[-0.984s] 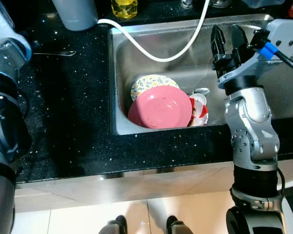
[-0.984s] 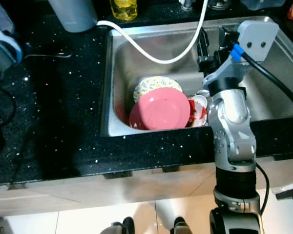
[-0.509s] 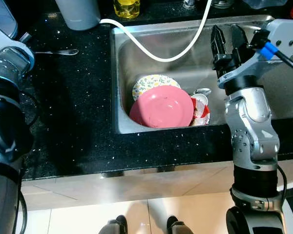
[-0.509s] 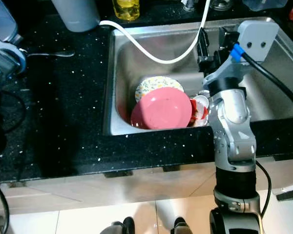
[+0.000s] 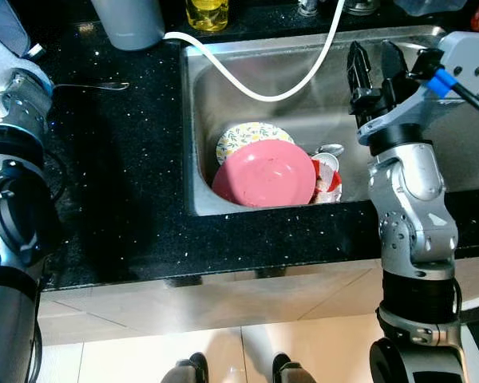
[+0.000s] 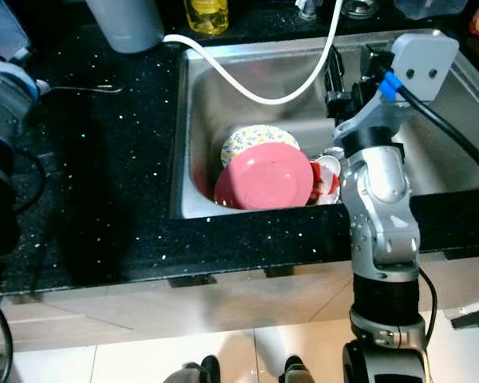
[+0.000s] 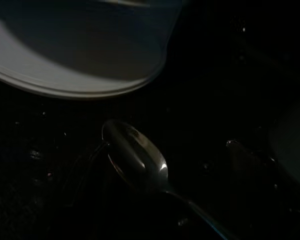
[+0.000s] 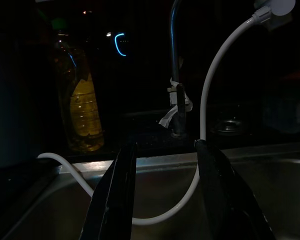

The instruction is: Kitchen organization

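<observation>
Black speckled stone is making up the worktop [image 5: 120,199] I am standing at. Far left, my left arm is reaching over it toward one spoon [image 5: 92,85] lying flat on the stone; in the left wrist view its bowl [image 7: 135,155] is lying just below the pale rim of a container [image 7: 75,60]. I cannot tell whether my left gripper is spread or closed. One grey jug [image 5: 128,20] and one yellow bottle [image 5: 205,12] are standing at the back edge. One white hose [image 5: 255,88] is curving down into the steel sink [image 5: 303,120]. Two plates are lying in it: one pink plate [image 5: 263,173] overlapping one floral plate [image 5: 243,137], with a red and white cup [image 5: 327,177] touching the pink one's right side. My right gripper [image 5: 375,64] is hovering above the sink's right half, fingers [image 8: 115,195] spread and grasping nothing. Compared with a second ago, my left arm is sitting a little further right in view; the dishes and my right gripper are staying put.
</observation>
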### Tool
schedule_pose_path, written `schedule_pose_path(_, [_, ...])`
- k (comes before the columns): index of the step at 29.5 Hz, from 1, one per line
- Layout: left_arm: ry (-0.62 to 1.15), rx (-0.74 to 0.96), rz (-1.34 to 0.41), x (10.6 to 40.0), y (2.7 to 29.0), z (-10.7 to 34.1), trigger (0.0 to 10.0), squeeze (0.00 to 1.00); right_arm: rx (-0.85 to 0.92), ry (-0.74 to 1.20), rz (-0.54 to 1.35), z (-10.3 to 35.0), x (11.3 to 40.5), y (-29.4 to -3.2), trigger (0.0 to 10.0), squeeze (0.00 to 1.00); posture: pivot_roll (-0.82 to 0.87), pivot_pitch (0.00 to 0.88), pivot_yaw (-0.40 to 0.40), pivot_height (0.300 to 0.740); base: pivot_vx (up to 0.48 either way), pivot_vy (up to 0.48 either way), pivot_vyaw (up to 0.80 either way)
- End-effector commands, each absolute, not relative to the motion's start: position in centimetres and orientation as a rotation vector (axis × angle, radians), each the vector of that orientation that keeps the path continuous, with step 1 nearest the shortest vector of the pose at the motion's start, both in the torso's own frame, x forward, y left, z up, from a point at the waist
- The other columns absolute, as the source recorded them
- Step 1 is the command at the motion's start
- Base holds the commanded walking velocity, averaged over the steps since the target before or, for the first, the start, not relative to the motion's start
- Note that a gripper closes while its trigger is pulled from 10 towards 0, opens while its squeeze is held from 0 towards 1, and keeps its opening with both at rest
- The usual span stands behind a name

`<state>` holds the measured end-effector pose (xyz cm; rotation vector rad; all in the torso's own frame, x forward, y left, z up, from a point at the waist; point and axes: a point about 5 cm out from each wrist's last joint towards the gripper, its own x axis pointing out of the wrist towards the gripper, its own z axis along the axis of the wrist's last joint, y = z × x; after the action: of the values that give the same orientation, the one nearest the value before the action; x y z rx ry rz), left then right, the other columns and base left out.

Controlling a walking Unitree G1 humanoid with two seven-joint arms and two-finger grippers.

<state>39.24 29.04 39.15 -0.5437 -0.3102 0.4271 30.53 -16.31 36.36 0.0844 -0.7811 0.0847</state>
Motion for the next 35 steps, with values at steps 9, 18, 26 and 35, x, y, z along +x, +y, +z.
schedule_pose_path(9, [-0.274, -0.683, 0.457, 39.1, 29.9, 38.3, 10.0, 0.00, 0.089, -0.803, 0.095, 36.6, 30.0, -16.1, 10.0, 0.00, -0.08, 0.369, 0.100, 0.740, 0.000, 0.000, 0.00])
schedule_pose_path(18, [-0.110, -0.779, 0.511, 39.9, 29.1, 34.3, 10.0, 0.00, 0.082, -0.794, 0.091, 36.5, 29.8, -16.2, 10.0, 0.00, -0.10, 0.389, 0.102, 0.740, 0.000, 0.000, 0.00])
schedule_pose_path(26, [-0.068, -0.775, 0.496, 40.3, 28.3, 33.7, 10.0, 0.00, 0.073, -0.787, 0.074, 36.5, 29.4, -16.5, 10.0, 0.00, -0.10, 0.401, 0.117, 0.740, 0.000, 0.000, 0.00])
schedule_pose_path(35, [-0.305, -0.362, 0.310, 40.8, 25.2, 37.9, 10.0, 0.00, 0.077, -0.772, 0.043, 36.1, 29.1, -17.2, 10.0, 0.00, -0.11, 0.394, 0.121, 0.740, 0.000, 0.000, 0.00])
